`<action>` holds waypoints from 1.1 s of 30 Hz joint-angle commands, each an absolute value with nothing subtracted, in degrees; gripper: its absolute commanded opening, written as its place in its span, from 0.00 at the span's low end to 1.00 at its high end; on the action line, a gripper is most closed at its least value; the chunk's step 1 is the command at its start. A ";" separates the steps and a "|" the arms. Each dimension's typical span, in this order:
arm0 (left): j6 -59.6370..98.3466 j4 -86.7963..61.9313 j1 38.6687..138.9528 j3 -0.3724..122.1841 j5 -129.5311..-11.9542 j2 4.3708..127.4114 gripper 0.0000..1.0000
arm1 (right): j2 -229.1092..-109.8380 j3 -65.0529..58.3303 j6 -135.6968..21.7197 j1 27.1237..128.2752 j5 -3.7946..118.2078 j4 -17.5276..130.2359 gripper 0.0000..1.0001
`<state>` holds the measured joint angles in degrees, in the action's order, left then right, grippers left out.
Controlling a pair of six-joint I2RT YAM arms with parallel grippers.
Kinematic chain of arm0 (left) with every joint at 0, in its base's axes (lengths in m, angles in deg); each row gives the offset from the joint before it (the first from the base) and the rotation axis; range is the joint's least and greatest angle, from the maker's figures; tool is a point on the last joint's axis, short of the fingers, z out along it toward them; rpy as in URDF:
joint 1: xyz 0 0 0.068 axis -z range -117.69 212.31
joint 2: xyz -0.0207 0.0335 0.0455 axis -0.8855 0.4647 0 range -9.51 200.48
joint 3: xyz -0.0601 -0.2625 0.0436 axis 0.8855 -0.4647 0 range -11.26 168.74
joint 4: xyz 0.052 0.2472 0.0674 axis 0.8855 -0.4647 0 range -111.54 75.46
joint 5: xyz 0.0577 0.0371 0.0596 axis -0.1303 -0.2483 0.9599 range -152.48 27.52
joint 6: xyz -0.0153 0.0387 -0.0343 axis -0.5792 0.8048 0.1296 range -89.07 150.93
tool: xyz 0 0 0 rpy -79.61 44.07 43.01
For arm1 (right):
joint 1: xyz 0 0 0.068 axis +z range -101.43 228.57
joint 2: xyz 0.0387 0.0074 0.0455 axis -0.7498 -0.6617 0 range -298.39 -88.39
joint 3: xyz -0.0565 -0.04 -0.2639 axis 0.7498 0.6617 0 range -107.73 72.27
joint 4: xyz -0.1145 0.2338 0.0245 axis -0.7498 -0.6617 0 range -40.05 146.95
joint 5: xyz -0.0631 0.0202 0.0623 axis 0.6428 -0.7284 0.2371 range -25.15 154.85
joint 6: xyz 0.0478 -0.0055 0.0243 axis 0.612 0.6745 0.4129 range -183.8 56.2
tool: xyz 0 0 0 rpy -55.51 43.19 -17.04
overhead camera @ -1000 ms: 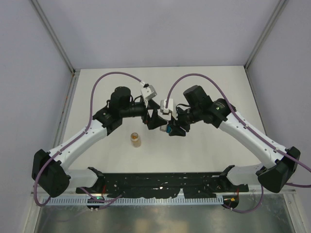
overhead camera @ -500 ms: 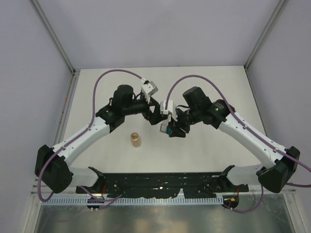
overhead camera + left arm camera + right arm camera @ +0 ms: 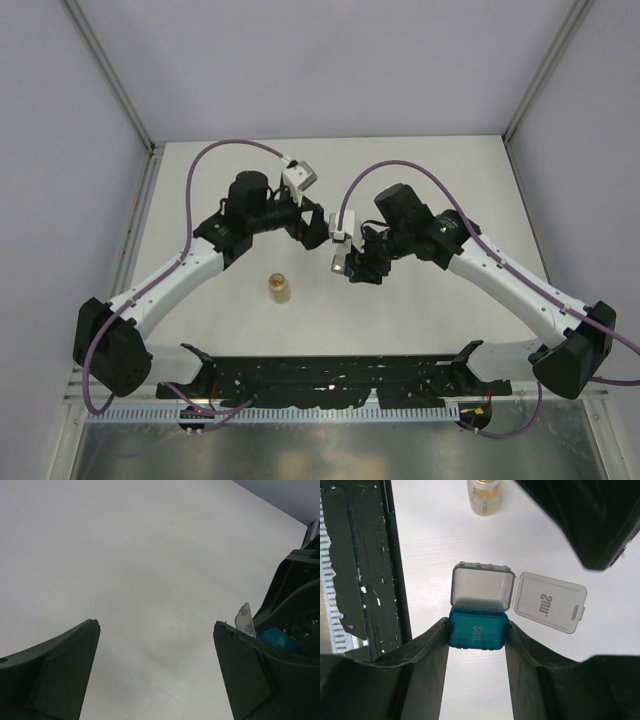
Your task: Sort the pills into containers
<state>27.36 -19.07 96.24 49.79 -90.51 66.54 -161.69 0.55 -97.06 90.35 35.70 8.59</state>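
The containers are two joined small boxes. The teal-blue box (image 3: 478, 628), marked "Sun.", is pinched between the fingers of my right gripper (image 3: 477, 626), which is shut on it. The grey box (image 3: 482, 586) sticks out past the fingertips with its clear lid (image 3: 550, 602) swung open to the right. Its inside looks empty. From above, the pair (image 3: 343, 267) hangs in my right gripper (image 3: 350, 271) at mid-table. My left gripper (image 3: 318, 230) is just up-left of it, open (image 3: 156, 625) with nothing between its fingers. No pills show on their own.
A small clear vial (image 3: 279, 288) with yellowish contents stands upright, left of the boxes and nearer the front; it is also seen as the vial (image 3: 484, 497). A black perforated rack (image 3: 330, 375) runs along the near edge. Grey walls enclose the white table (image 3: 430, 170).
My left gripper has drawn away from the boxes, still open. The grey box and its open lid now show. My right gripper keeps its hold.
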 commanded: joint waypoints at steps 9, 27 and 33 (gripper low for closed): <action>30.67 -19.19 83.41 43.24 -93.77 55.53 0.99 | -165.11 7.14 -96.76 90.50 46.29 17.13 0.13; 45.70 -32.81 81.82 29.61 -88.94 37.07 1.00 | -187.79 8.99 -99.31 89.27 49.91 28.82 0.20; 47.19 -34.14 81.74 28.12 -88.67 36.54 0.99 | -189.99 8.20 -99.57 88.56 50.17 28.74 0.29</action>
<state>44.80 -33.30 82.06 29.29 -89.46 37.20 -188.88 10.32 -98.63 89.00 49.38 27.08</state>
